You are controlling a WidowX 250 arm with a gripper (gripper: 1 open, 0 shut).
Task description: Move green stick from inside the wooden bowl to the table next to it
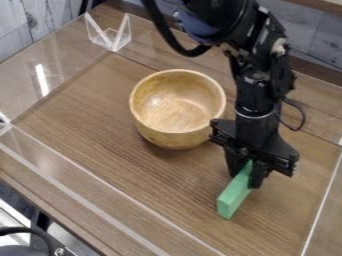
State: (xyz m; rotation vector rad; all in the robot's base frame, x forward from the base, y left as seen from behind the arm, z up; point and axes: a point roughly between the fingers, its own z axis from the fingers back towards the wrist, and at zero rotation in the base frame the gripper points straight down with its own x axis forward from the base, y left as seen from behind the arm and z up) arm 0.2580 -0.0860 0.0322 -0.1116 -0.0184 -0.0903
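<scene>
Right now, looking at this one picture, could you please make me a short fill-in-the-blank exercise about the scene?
1. The wooden bowl has ____ inside it.
2. The colour of the stick under the tool is ____.
3. The stick's lower end rests on the ____, beside the bowl.
4. The tool's fingers are ____ on the stick's upper end.

Missing words: nothing; green; table; shut

A black jointed arm [254,70] (cable looped alongside) ends in dark fingers [230,157].
</scene>
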